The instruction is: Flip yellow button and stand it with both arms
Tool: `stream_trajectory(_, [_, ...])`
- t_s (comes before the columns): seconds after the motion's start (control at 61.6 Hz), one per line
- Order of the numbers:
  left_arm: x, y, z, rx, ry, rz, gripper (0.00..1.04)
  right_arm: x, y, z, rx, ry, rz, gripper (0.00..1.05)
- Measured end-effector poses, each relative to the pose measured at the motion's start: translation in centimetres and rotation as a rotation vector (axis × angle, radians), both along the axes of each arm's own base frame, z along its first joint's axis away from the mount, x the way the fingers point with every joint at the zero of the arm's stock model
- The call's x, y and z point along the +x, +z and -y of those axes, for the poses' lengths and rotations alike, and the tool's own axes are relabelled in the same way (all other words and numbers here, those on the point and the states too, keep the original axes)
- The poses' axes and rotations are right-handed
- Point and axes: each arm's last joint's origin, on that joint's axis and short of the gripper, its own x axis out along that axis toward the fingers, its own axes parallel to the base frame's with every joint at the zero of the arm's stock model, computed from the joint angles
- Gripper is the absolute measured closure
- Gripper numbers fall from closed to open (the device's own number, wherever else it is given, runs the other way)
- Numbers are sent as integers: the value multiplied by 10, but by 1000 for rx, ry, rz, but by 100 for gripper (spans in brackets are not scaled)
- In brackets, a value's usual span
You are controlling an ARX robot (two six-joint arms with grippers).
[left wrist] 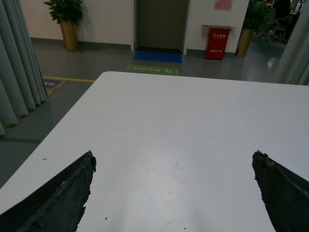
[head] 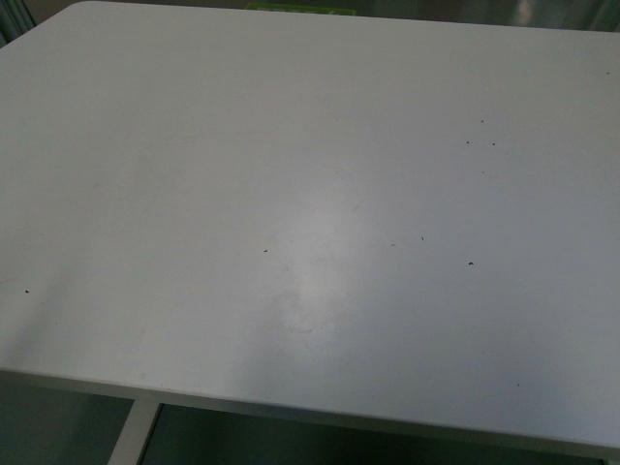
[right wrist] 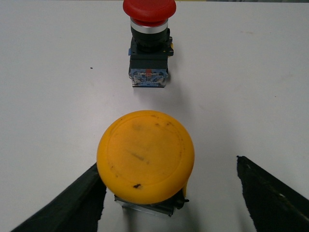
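While the right gripper [right wrist: 169, 193] is spreading its jaws wide, the yellow button [right wrist: 146, 155] is standing between its fingertips, cap toward the camera, with a red button [right wrist: 148, 43] standing beyond it on the white table [right wrist: 251, 87]. Over bare tabletop, the left gripper [left wrist: 174, 193] is likewise gaping, holding nothing.

table [head: 194, 194]: white, a few dark specks
yellow button [right wrist: 145, 155]: yellow-orange cap with dark smudges, black body
red button [right wrist: 148, 8]: red cap, silver collar, black and blue body
curtain [left wrist: 19, 72]: grey
bin [left wrist: 217, 42]: red
floor mat [left wrist: 158, 57]: blue
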Motion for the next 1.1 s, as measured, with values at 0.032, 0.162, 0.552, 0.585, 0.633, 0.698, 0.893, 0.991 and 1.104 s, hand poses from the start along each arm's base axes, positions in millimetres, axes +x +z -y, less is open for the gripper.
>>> stream_trajectory(0.032, [0, 0, 0, 0, 0, 0, 7, 0, 0, 0, 1, 4, 1, 15])
stream_trajectory(0.162, [0, 0, 0, 0, 0, 0, 7, 0, 5, -1, 7, 4, 10, 7])
stream_trajectory(0.552, [0, 0, 0, 0, 0, 0, 7, -5, 26, -4, 47, 10, 60, 7])
stream_trajectory(0.585, [0, 0, 0, 0, 0, 0, 7, -6, 30, -5, 53, 9, 71, 7])
stream_trajectory(0.633, [0, 0, 0, 0, 0, 0, 7, -7, 36, -6, 66, 4, 88, 7])
stream_trajectory(0.698, [0, 0, 0, 0, 0, 0, 7, -10, 51, -8, 97, 2, 132, 7])
stream_trajectory(0.893, [0, 0, 0, 0, 0, 0, 7, -37, 88, -17, 253, -27, 267, 7])
stream_trajectory(0.991, [0, 0, 0, 0, 0, 1, 7, -48, 95, -23, 208, 58, 365, 16])
stream_trajectory(1.104, [0, 0, 0, 0, 0, 0, 7, -74, 82, -45, 74, 114, 420, 36])
